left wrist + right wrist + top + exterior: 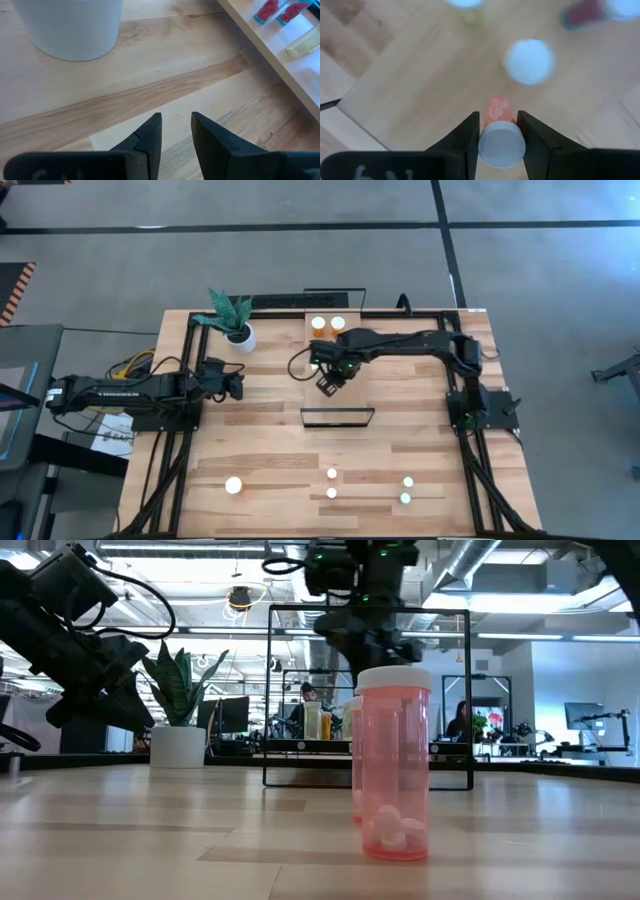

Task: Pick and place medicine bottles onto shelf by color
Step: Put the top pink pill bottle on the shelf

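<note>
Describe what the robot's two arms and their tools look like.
Both arms are dark, jointed and slim, with black cables trailing along them. The left arm carries white lettering on its side and yellow wiring near its base. The right arm ends near a green light. Each tool, left and right, has two dark wedge-shaped fingers.

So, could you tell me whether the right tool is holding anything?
Yes: the right tool is shut on an orange bottle, just below its cap.

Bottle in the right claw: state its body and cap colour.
The bottle has a translucent orange-pink body and a white cap, clearest in the right wrist view.
</note>
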Motion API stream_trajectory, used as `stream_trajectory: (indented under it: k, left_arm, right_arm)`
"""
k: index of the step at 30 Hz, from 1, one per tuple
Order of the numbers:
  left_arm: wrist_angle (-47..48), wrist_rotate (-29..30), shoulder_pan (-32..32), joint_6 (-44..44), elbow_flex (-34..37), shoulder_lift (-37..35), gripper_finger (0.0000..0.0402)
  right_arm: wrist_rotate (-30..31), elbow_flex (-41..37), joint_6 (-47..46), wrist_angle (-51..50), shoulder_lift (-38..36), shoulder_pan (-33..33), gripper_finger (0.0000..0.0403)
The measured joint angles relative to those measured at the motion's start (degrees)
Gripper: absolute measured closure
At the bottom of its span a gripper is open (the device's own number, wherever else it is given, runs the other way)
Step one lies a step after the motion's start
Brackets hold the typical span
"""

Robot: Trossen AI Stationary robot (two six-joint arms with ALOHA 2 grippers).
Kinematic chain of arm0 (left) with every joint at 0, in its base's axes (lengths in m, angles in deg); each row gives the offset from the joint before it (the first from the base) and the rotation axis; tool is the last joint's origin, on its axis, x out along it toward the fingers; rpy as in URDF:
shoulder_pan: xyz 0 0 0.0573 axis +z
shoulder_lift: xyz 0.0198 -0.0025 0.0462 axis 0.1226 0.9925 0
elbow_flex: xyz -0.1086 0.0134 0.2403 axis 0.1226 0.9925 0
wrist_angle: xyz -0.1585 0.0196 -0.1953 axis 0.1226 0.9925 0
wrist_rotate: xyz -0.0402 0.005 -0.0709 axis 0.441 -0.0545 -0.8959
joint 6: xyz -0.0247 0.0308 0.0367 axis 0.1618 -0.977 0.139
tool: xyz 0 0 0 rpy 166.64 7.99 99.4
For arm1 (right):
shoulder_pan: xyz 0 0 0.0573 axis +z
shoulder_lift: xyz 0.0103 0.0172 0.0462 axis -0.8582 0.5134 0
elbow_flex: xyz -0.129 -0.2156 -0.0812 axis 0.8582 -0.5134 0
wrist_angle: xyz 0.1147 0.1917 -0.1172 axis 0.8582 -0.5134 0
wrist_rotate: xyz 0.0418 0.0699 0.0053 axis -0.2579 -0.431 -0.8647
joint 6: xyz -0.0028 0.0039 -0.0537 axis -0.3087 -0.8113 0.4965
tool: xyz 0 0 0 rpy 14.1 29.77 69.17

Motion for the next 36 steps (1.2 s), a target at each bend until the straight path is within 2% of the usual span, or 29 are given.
stream_trajectory:
  k: [7, 15, 36]
  left_arm:
    - [0.0, -0.02, 0.0, 0.0, 0.02, 0.01, 0.031]
    - [0.0, -0.02, -0.01, 0.0, 0.02, 0.0, 0.031]
    - [0.0, -0.02, -0.01, 0.0, 0.02, 0.01, 0.031]
  right_arm:
    - [-2.0, 6.2, 1.41, -3.89, 5.04, 1.19, 0.0268]
    - [-1.86, 6.54, 2.9, 1.54, 5.21, 2.87, 0.0268]
    - [1.93, 7.34, 9.95, 7.02, 5.15, 5.95, 0.0265]
